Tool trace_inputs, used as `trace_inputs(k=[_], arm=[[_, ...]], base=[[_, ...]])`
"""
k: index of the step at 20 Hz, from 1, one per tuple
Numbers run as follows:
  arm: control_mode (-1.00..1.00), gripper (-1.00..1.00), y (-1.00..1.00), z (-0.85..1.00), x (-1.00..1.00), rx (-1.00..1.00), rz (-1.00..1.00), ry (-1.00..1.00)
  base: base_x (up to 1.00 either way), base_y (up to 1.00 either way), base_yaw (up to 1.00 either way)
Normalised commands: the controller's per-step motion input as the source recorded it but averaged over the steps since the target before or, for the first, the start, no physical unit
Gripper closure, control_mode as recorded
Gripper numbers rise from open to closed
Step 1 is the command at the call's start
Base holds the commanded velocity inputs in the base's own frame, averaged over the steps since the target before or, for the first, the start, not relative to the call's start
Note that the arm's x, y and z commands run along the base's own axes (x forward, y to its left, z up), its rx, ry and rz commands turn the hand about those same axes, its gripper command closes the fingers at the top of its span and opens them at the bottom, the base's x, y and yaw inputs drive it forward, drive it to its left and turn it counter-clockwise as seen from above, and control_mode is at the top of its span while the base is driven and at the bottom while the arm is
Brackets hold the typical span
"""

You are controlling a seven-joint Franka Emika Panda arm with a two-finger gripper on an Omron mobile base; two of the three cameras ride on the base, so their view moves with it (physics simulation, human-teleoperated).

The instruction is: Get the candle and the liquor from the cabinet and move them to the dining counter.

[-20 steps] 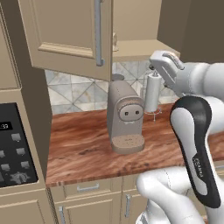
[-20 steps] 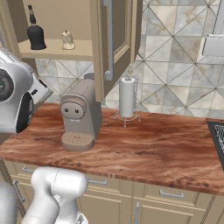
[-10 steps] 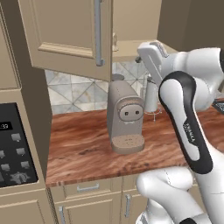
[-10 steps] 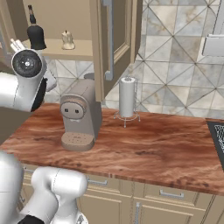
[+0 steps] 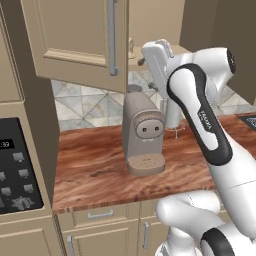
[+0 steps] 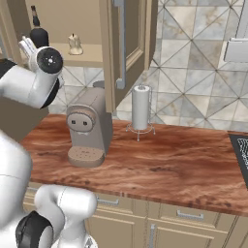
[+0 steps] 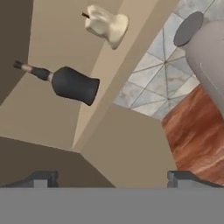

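The tan cabinet stands with its door open. On its shelf the black bell-shaped liquor stands at the left and the small cream candle to its right. My gripper is raised just in front of the shelf, at about its height, close to the liquor, and touches neither thing. The hand view is rolled, so the liquor and candle lie sideways ahead of the open gripper, with nothing between its fingertips. The dining counter is out of view.
A beige coffee machine stands on the wood worktop under the cabinet, with a paper towel roll to its right. The open door with its long bar handle hangs left of the arm. An oven panel is at far left.
The arm has swung left and up from out in front of the worktop to the open cabinet's shelf. The jaws have stayed open. Bottle and candle have not moved.
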Motion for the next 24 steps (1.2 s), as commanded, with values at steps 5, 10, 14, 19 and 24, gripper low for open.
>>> trace_inputs(k=[5, 10, 14, 19, 24], arm=[[-1.0, -1.0, 0.31, -0.14, 0.52, 0.11, 0.12, 0.0], [-1.0, -1.0, 0.32, -0.09, 0.49, 0.09, 0.1, 0.04], [-1.0, -1.0, 0.34, -0.03, 0.33, 0.07, 0.11, 0.06], [-1.0, -1.0, 0.52, 0.0, -0.14, 0.01, 0.16, 0.0], [-1.0, -1.0, 0.61, 0.0, -0.46, 0.0, 0.19, 0.0]], base=[[0.0, 0.0, 0.0], [0.0, 0.0, 0.0], [0.0, 0.0, 0.0], [0.0, 0.0, 0.0], [0.0, 0.0, 0.0]])
